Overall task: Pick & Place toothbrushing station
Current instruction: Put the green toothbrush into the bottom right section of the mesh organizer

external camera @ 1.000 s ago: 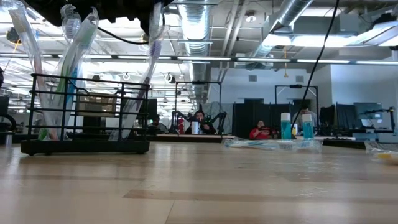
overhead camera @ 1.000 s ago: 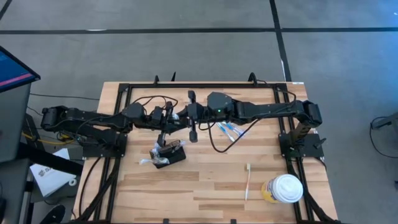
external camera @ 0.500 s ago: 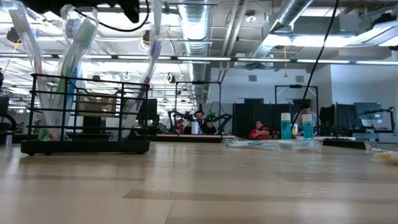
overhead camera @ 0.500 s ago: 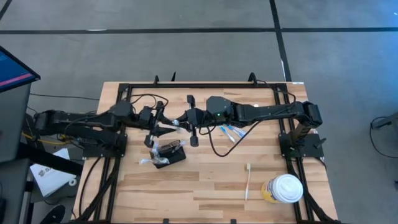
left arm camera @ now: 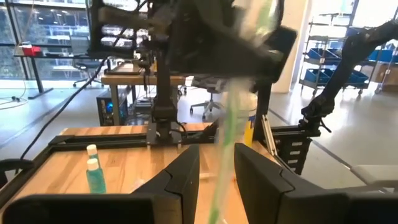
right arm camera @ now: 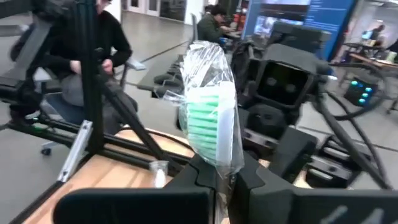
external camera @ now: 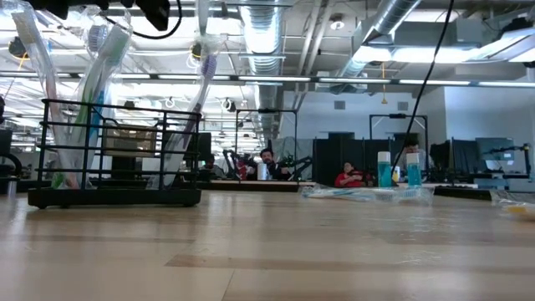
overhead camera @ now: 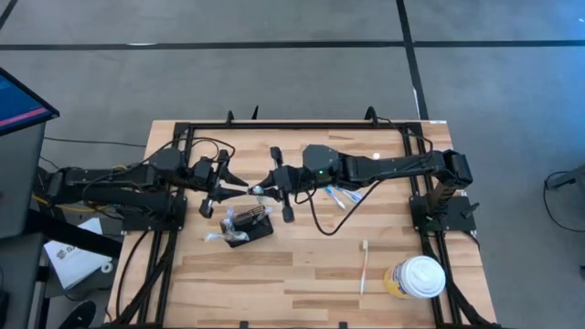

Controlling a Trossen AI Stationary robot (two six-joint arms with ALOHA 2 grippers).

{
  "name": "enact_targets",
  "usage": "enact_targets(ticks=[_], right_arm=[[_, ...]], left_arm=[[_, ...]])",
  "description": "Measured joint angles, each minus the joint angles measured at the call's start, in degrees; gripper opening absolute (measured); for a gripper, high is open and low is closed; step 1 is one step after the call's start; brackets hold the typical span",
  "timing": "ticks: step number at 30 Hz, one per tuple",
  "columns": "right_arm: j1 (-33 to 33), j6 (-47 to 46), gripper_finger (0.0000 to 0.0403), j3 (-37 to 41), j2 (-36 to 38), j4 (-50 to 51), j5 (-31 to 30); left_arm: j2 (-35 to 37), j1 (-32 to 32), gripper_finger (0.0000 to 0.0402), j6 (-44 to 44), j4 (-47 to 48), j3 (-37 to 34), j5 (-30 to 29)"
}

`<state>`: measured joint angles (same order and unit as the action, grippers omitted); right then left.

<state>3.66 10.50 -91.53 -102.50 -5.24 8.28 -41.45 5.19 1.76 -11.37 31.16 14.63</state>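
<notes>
Risk: right end effector (overhead camera: 260, 190), clenched on a wrapped toothbrush (right arm camera: 208, 124) at frame centre, could drop it w/ wrapper slipping. Left end effector (overhead camera: 239, 189) sits released beside it. Toothbrushing station (overhead camera: 249, 225), lower-left of centre on counter (overhead camera: 311, 260), holds several wrapped brushes upright.

Pale wood-plank table (overhead camera: 311, 265) — smooth, faintly glossy. The toothbrushing station (external camera: 113, 155) is matt black wire. Toothbrush (right arm camera: 211, 121) wrap — clear, crinkled, shiny plastic

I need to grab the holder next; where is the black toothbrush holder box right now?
In the high view, the toothbrush holder box stands left of table centre, just below the meeting grippers.
</notes>
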Motion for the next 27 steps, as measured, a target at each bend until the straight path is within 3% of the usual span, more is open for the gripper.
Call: enact_targets(ticks=[11,27], right_arm=[[3.15,0.13,0.0001,1.01,-2.42,-0.40,2.83],[4.12,2.13,0.0001,0.86,-8.40,-1.23,2.27]], left_arm=[[-0.15,0.00,0.0095,0.00,0.68,-0.02,-0.09],[-0.15,0.00,0.0095,0.00,3.51,-0.07,-0.04]])
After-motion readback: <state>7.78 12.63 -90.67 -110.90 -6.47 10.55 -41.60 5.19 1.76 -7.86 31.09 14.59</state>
